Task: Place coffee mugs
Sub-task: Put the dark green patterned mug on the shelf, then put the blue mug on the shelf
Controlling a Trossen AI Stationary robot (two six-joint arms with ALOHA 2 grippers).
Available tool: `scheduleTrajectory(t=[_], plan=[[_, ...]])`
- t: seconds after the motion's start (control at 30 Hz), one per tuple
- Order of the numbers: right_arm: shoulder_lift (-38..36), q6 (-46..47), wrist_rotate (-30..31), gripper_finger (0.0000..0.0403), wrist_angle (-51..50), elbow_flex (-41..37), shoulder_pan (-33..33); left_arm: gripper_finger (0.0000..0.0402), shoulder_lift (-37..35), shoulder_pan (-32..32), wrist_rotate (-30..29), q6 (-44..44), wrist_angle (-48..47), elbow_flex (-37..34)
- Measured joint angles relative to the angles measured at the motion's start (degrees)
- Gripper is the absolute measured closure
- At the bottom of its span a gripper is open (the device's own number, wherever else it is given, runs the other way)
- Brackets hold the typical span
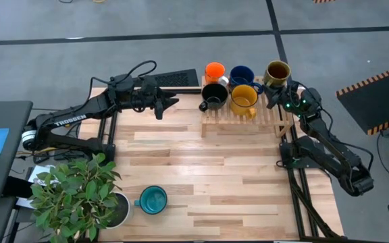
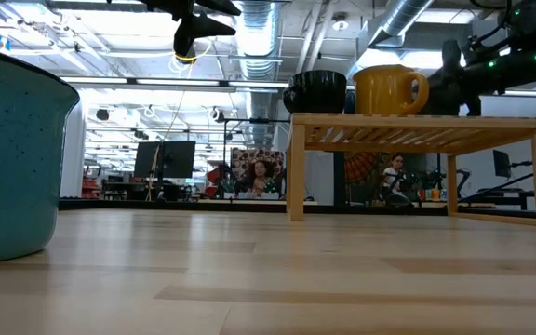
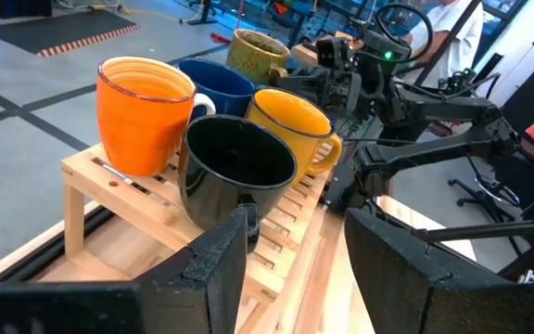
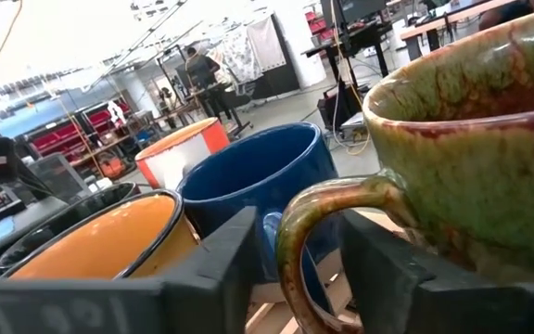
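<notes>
A wooden rack [image 1: 248, 123] stands at the table's far right and carries five mugs on their bases: orange [image 1: 215, 70], dark blue [image 1: 241, 74], olive-brown [image 1: 277, 71], black [image 1: 214, 94] and yellow [image 1: 244, 98]. A teal mug [image 1: 153, 200] stands on the table near the front left. My right gripper [image 4: 295, 278] is level at the rack's far right corner, open, its fingers on either side of the olive-brown mug's handle [image 4: 318, 218] with a gap showing. My left gripper [image 3: 295, 232] hovers open, left of the rack, facing the black mug [image 3: 235, 172].
A leafy plant in a white pot [image 1: 80, 196] stands at the near left corner, beside the teal mug. A black keyboard [image 1: 177, 79] lies past the table's far edge. Bare wooden boards [image 1: 215, 175] stretch between the rack and the near edge.
</notes>
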Motion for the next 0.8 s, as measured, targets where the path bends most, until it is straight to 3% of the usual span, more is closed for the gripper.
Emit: scheduleTrajectory(t=[0.27,0.8], plan=[[-0.04,-0.29,-0.06,0.0165,-0.69,0.0,0.0,0.0235,-0.01,0.0,0.07,0.01,-0.01,0.0],[-1.11,-8.99,-0.39,0.0163,-18.78,7.28,0.0,0.0235,0.01,0.0,1.26,0.07,-0.13,0.0]])
